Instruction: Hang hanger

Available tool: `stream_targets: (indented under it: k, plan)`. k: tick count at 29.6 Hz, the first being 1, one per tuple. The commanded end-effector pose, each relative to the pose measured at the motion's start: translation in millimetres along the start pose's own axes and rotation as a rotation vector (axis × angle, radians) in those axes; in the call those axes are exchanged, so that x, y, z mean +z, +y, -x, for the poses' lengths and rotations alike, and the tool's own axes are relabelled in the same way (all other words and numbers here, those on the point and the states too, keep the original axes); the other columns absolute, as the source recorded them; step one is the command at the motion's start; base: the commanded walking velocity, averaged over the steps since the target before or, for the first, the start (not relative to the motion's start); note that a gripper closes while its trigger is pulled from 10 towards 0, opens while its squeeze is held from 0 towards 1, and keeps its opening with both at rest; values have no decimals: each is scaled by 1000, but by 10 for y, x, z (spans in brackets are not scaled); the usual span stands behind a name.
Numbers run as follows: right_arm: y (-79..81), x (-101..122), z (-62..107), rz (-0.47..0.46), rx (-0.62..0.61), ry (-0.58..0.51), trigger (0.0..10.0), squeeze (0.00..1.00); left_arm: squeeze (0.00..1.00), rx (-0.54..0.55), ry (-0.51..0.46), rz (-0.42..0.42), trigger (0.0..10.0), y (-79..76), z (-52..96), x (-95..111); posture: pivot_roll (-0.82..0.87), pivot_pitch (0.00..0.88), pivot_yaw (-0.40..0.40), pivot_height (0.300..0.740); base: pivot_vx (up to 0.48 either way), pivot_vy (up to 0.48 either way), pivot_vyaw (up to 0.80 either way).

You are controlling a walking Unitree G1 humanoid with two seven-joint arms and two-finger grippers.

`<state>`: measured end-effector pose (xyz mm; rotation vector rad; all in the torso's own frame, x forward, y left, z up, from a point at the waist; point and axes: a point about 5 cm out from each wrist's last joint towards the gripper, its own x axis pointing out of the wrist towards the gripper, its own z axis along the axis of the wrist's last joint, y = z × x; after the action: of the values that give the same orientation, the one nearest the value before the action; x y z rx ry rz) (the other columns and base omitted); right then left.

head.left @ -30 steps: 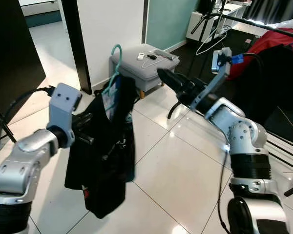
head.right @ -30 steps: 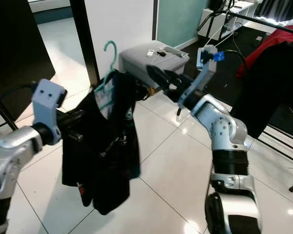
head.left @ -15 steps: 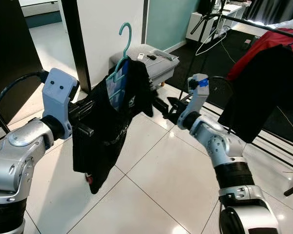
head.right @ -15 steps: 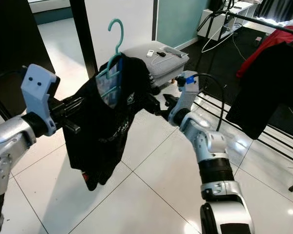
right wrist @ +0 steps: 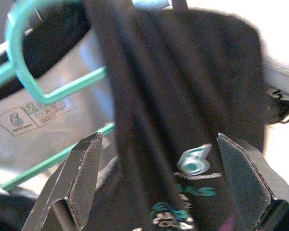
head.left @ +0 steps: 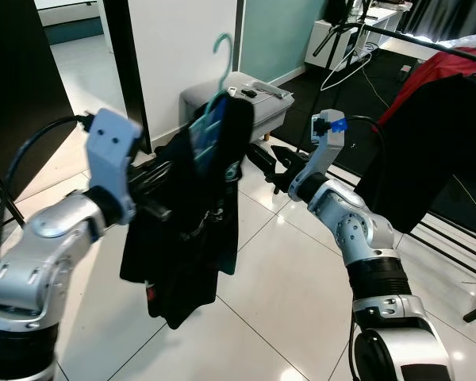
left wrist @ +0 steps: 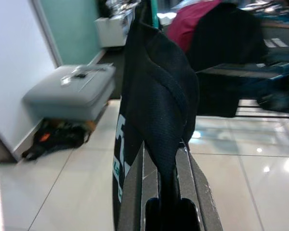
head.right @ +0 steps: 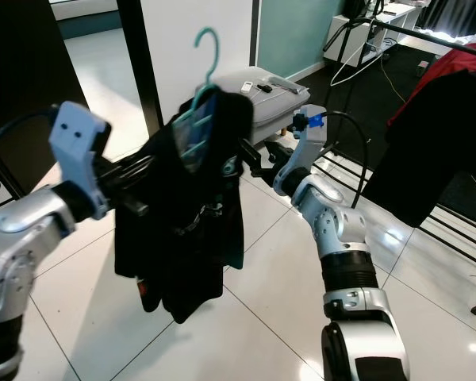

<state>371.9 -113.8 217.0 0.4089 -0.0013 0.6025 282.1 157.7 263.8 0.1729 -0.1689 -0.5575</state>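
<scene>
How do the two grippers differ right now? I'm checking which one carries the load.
The left gripper is shut on the black shirt that hangs from the teal hanger, bearing it off the floor. The right gripper is open and holds nothing, its fingers spread before the shirt's logo. The left comes from the shirt's left, the right from its right. Both have black fingers.

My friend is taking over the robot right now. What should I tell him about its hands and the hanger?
Left hand: shut on the black shirt, holding it up above the floor.
Right hand: open, fingers spread at the shirt's shoulder, touching nothing as far as I can tell.
The shirt sits on the teal hanger, whose hook sticks up free.
The clothes rack with a red garment and a dark one stands to the robot's right.
Done: shirt and hanger lifted.
Left: carry it over and hook the hanger on the rack's rail.
</scene>
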Motion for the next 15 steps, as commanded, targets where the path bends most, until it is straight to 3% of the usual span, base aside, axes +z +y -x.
stream_targets:
  k: [1,10,11,13,14,15]
  plan:
    - [1,-38,11,-5,7,4,10000,0,0,-66,-42,3,0,-122,-30,93,34,47,-94,740,0,0,0]
    - [8,7,-11,-9,7,-19,10000,0,0,-106,-37,7,0,-200,-45,93,34,45,-93,740,0,0,0]
    - [1,13,-10,-7,0,-22,10000,0,0,-108,-37,7,4471,-206,-45,93,34,45,-93,740,0,0,0]
    - [-4,16,-8,-5,-6,-24,10000,0,0,-109,-36,6,4471,-210,-46,94,34,45,-93,740,0,0,0]
    - [-26,19,-5,3,-27,-25,10000,0,0,-108,-35,6,7333,-213,-46,97,33,49,-92,740,0,0,0]
    - [-41,21,-2,9,-42,-26,10000,0,0,-108,-33,5,7333,-214,-47,100,33,49,-92,740,0,0,0]
